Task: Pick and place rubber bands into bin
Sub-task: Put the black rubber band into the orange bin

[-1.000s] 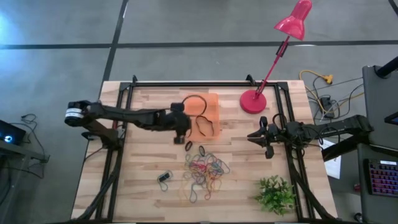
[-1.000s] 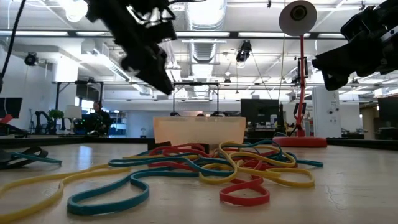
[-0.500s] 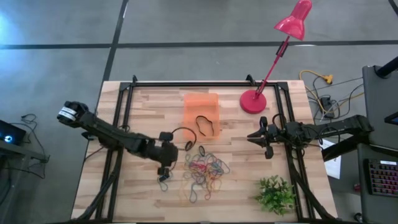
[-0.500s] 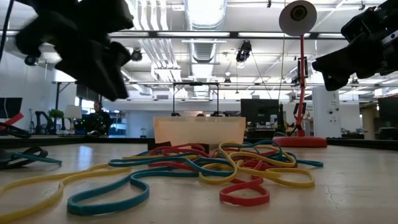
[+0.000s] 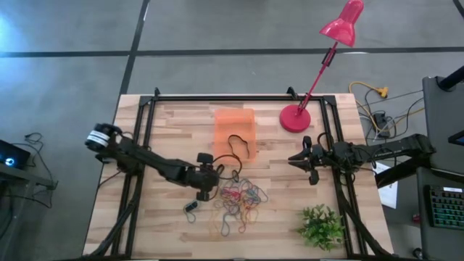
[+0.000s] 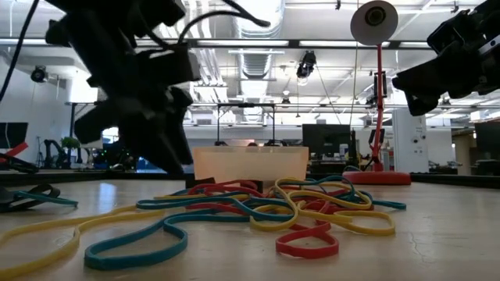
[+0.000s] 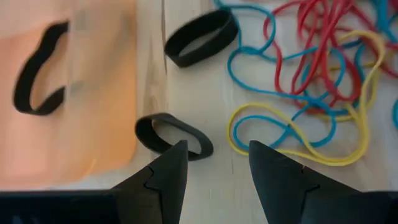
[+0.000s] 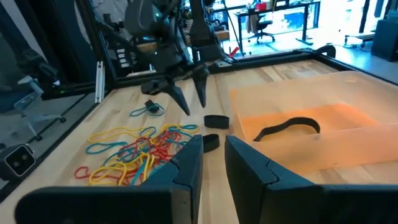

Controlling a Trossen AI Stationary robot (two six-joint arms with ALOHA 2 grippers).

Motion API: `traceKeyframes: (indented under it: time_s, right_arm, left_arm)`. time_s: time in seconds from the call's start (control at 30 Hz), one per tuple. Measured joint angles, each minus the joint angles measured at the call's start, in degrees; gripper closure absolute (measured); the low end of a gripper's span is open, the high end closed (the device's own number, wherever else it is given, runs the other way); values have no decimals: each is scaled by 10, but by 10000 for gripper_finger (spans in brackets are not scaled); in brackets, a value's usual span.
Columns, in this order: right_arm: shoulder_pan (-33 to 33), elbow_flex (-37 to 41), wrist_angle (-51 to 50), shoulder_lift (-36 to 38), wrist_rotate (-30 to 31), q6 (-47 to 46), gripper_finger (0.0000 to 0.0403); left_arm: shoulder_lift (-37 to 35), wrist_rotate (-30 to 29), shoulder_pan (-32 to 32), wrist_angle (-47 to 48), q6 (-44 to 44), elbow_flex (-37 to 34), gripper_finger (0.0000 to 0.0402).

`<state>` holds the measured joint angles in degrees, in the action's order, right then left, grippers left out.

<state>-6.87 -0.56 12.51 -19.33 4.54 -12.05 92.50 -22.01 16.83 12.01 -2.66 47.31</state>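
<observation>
The orange bin (image 5: 233, 122) sits at the table's far middle with one black band (image 5: 239, 146) lying inside. A loose heap of coloured rubber bands (image 5: 238, 198) lies on the wood near of it. My left gripper (image 5: 207, 183) is open, low over the heap's left edge. In the left wrist view its fingers straddle the spot beside a small black band (image 7: 175, 133), with a second black band (image 7: 200, 37) farther on, both flat on the table. My right gripper (image 5: 305, 160) hovers open at the table's right side, pointing left toward the bin (image 8: 323, 134).
A red lamp stands on its round base (image 5: 295, 117) right of the bin. A small green plant (image 5: 320, 226) is at the near right corner. A small dark clip (image 5: 191, 206) lies left of the heap. Black frame rails (image 5: 141, 145) run along the table's sides.
My left gripper has left the bin's left side, swung toward the table's near edge and dropped low. It then shifted a little rightward to the heap's left edge. The right arm has kept still.
</observation>
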Motion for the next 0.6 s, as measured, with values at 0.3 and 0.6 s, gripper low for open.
traceKeyframes:
  time_s: [0.3,0.6]
  right_arm:
    - [0,0,1,0,0,0,344]
    - [0,0,1,0,1,2,344]
  left_arm:
    - [29,8,-19,-27,1,0,246]
    - [34,46,-35,-39,5,0,246]
